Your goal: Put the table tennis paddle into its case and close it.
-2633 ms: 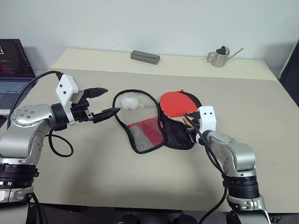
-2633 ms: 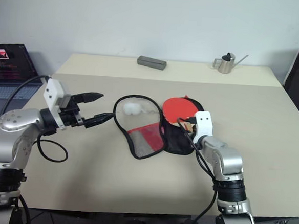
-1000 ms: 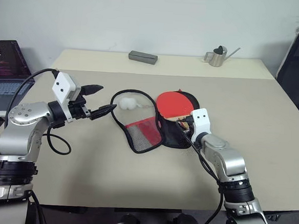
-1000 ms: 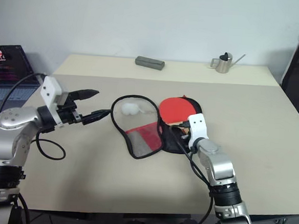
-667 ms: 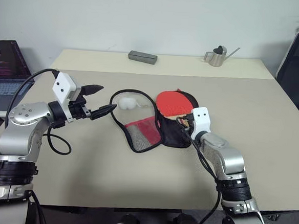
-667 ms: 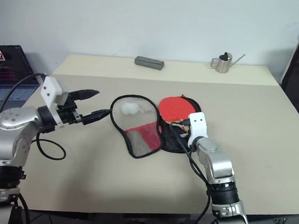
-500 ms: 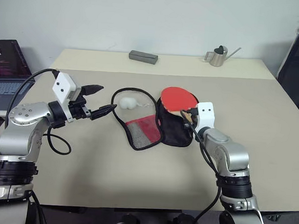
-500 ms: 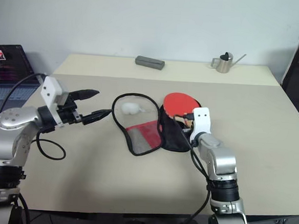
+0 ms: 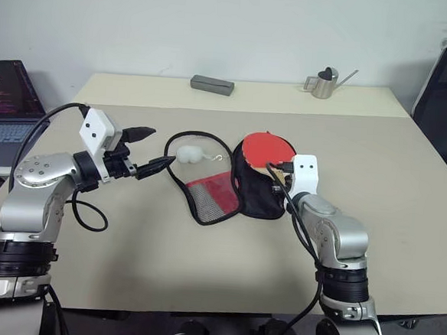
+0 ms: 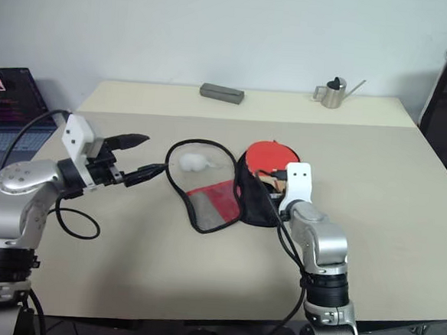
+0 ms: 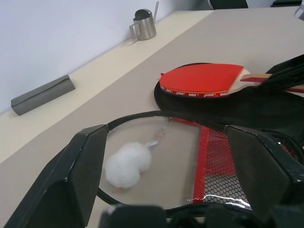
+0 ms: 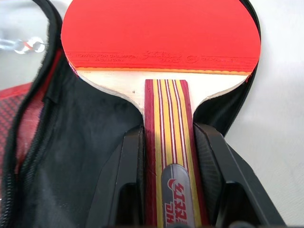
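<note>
Moved: table tennis paddle (image 9: 265, 150), blade lifted and tilted since earlier; now grasped by its handle in the right claw (image 12: 168, 142), long axis straight ahead, over the case (image 9: 256, 193) lying open beneath; left claw (image 9: 149, 151) released, well apart.
</note>
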You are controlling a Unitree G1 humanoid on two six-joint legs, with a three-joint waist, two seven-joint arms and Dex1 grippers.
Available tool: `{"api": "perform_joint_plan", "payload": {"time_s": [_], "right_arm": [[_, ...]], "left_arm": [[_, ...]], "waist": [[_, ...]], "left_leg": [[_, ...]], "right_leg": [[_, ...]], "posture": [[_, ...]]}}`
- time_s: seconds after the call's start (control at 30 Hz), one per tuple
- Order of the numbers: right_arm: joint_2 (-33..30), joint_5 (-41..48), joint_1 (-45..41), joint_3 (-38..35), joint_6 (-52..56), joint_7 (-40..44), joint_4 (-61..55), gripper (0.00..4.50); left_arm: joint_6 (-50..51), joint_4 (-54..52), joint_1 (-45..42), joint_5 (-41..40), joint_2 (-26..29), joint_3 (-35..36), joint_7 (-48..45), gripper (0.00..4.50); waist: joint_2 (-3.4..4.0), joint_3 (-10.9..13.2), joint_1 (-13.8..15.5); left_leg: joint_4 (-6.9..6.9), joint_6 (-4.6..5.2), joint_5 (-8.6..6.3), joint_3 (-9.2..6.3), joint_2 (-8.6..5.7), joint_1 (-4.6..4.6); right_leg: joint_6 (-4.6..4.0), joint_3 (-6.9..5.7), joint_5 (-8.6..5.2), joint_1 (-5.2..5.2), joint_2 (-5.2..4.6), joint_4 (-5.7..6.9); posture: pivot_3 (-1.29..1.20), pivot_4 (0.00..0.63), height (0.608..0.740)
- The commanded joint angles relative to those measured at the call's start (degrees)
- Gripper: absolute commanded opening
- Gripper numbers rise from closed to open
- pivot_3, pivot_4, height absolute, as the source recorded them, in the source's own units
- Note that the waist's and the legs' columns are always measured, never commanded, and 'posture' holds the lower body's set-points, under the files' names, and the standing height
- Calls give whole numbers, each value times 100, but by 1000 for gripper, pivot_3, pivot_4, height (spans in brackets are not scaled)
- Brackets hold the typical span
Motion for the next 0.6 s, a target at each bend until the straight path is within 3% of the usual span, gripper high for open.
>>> {"api": "perform_joint_plan", "payload": {"time_s": [0.03,0.33,0.37,0.6], "right_arm": [[117,-60,-93,3,-264,-134,-119,1141],[371,15,16,21,-219,-123,-224,1141],[394,16,17,-3,-221,-133,-243,1856],[431,30,-23,19,-124,-70,-465,4089]], "left_arm": [[-113,-96,-121,19,14,33,13,4281],[-94,-122,-95,13,-5,45,-1,4281],[-93,-126,-93,12,-7,48,-1,4281],[-85,-111,-124,14,-17,37,-3,4281]], "waist": [[0,0,-2],[0,0,-10],[0,0,-13],[0,0,-14]], "left_leg": [[0,0,0,0,0,0],[-1,0,0,0,1,0],[-1,0,0,1,1,0],[-1,0,0,2,0,0]], "right_leg": [[0,0,0,0,0,0],[0,1,0,-1,1,0],[0,2,0,-1,1,0],[0,6,0,-4,2,1]], "posture": [[0,150,740],[0,150,740],[0,150,740],[0,150,740]]}}
